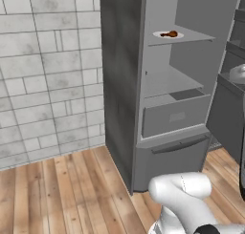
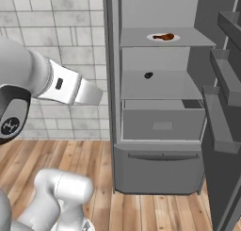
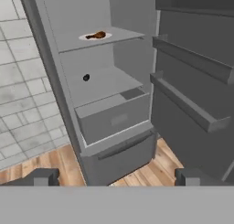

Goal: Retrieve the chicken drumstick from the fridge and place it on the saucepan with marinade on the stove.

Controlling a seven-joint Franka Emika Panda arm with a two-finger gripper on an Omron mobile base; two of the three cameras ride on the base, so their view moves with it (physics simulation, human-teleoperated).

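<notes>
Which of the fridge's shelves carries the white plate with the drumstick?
The upper shelf of the fridge holds the white plate with the chicken drumstick. The shelf below it carries a small dark object.

Kitchen, seemingly — open fridge (image 2: 160, 107), tiled wall (image 1: 48, 70), wooden floor (image 1: 62, 195).

**Arm raised, jaws standing wide**

I'm seeing the gripper (image 3: 116, 177) standing fully open in the hand view, its 2 dark fingertips (image 3: 40, 176) sitting far apart with nothing between them. The white arm (image 2: 56, 84) is reaching up and forward from the lower left of the right base view.
</notes>
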